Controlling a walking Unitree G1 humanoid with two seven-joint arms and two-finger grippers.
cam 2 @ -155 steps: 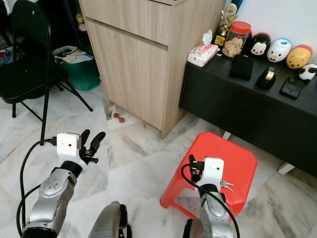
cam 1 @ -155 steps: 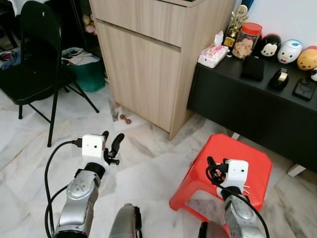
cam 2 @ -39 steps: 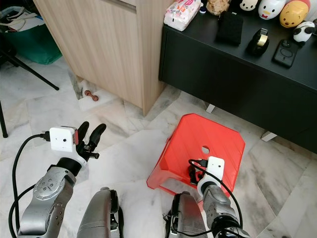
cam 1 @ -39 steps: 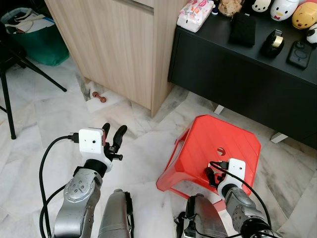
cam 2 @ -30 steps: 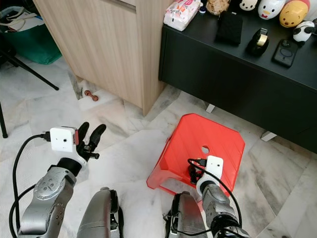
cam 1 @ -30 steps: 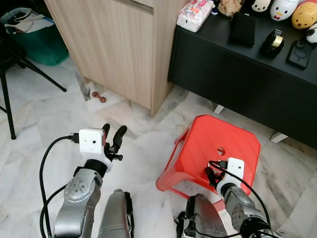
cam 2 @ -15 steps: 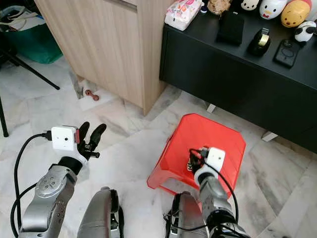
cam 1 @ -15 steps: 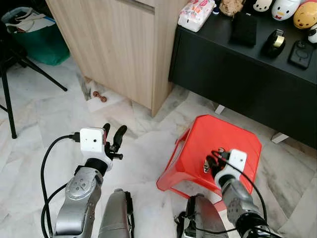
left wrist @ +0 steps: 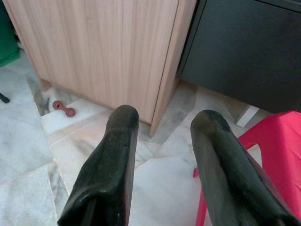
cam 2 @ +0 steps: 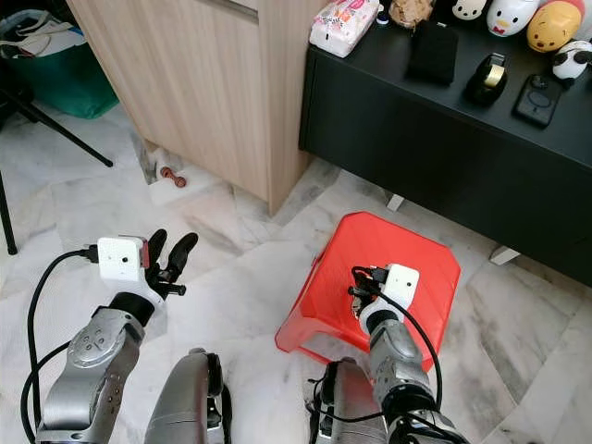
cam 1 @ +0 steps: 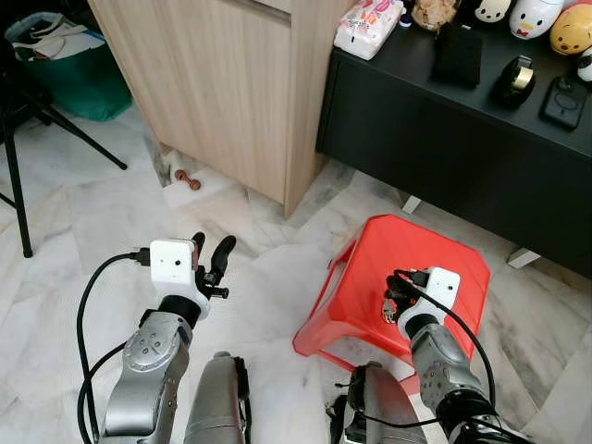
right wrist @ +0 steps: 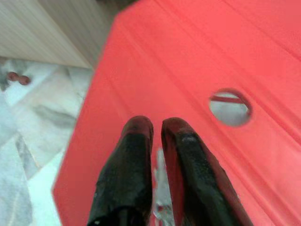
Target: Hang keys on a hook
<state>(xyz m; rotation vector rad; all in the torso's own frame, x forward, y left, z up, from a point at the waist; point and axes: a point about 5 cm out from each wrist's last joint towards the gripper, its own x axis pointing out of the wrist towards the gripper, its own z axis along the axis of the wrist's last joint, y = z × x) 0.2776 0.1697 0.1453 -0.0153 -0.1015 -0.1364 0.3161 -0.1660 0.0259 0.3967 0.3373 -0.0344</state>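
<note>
No readable writing from where I sit: the pink-printed tissue pack (cam 1: 368, 26) on the black cabinet (cam 1: 444, 139) has graphics but the text is too small to make out. Keys (right wrist: 161, 188): small silvery metal bits, seen in the R wrist view as a pale glint low between the two black fingers; in the left eye view they hang as a little metallic cluster (cam 1: 388, 310) just under the fingertips. I think it's a ring w/ a couple of keys, but it's blurred, can't be sure. Right gripper (cam 1: 396, 289) is clenched on them, fingers (right wrist: 128, 165) nearly touching w/ only a thin gap, poised over the red stool (cam 1: 435, 264) seat, near its round hole (right wrist: 229, 107). Left gripper (cam 1: 209, 256) is released, fingers (left wrist: 110, 160) spread wide, holding nothing, raised over marble floor (cam 1: 92, 222) facing the light wood cupboard (cam 1: 222, 83).
</note>
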